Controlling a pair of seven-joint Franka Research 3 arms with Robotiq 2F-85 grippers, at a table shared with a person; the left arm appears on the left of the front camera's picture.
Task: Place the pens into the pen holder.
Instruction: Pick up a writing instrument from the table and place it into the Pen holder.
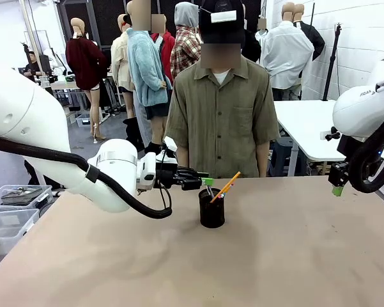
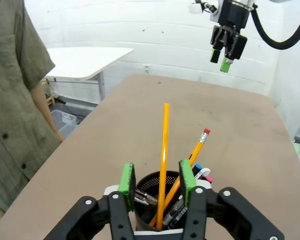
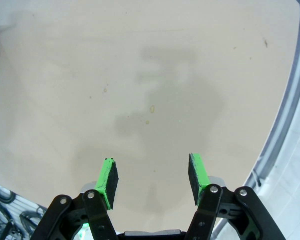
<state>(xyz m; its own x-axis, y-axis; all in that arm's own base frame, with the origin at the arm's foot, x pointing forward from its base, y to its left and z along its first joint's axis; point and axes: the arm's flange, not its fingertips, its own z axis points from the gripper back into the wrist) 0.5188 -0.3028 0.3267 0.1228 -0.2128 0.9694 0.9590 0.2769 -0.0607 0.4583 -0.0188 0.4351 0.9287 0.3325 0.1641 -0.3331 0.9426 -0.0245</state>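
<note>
- Left gripper [image 2: 157,179] is reaching in level above the pen holder [image 1: 211,208], fingers spread around a yellow pencil [image 2: 163,160], not pinching it.
- Right gripper [image 3: 152,179] is hovering over bare table [image 3: 140,75], fingers spread, holding nothing.

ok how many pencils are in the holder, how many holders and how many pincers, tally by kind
pencils standing in the holder: 2, a long one and one with a red eraser
other pens in there: some, too crowded to count
holder: 1
pincers: 2, left and right, both open
total countable: 5
</note>
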